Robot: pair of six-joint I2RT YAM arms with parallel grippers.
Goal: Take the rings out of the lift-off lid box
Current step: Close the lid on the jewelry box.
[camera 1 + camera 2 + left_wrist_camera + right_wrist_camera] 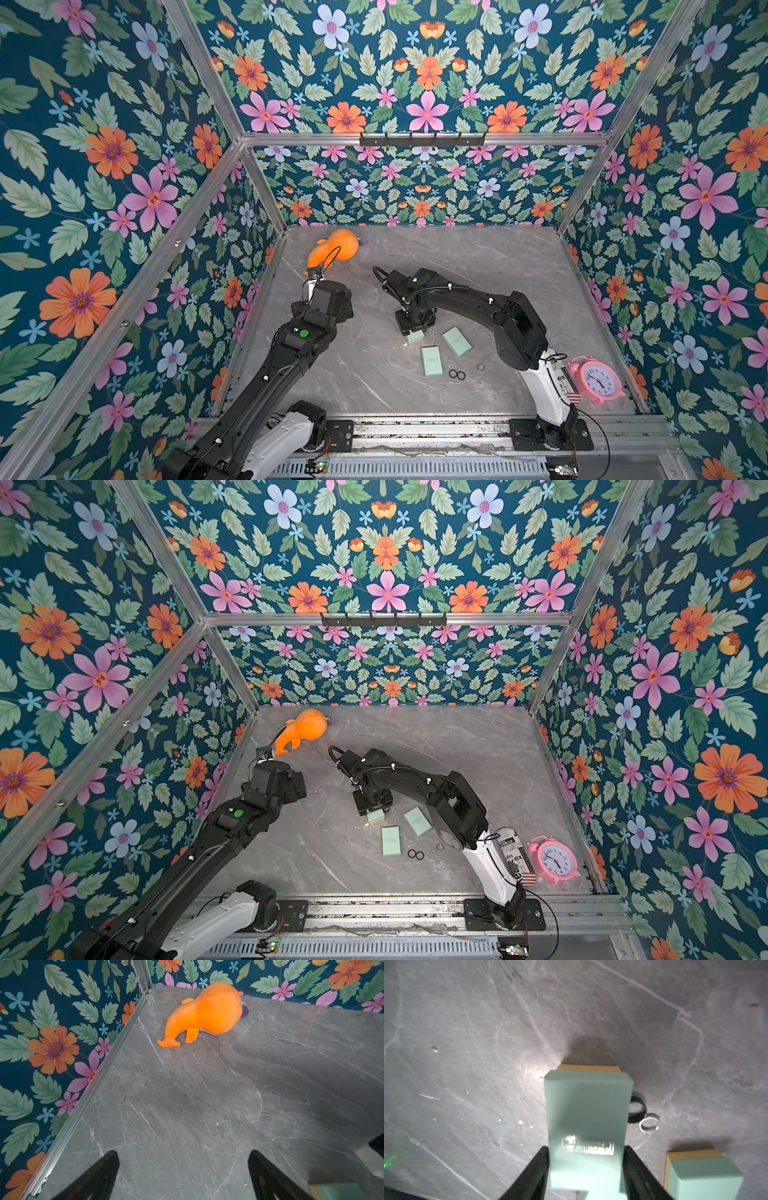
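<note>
Right fingers flank the mint box, with the rings already out on the table.
The fingers lie along both long sides of the box, but the view is blurred and I cannot tell if they are pinching or slack. A black ring and a silvery ring lie just beside the box, probably tipped out. In a top view, two more black rings and another silvery ring lie near a flat mint piece and a tilted mint piece. Left fingers are spread wide and empty, parked by the orange plush toy, likely to stay clear. The task looks nearly done.
</note>
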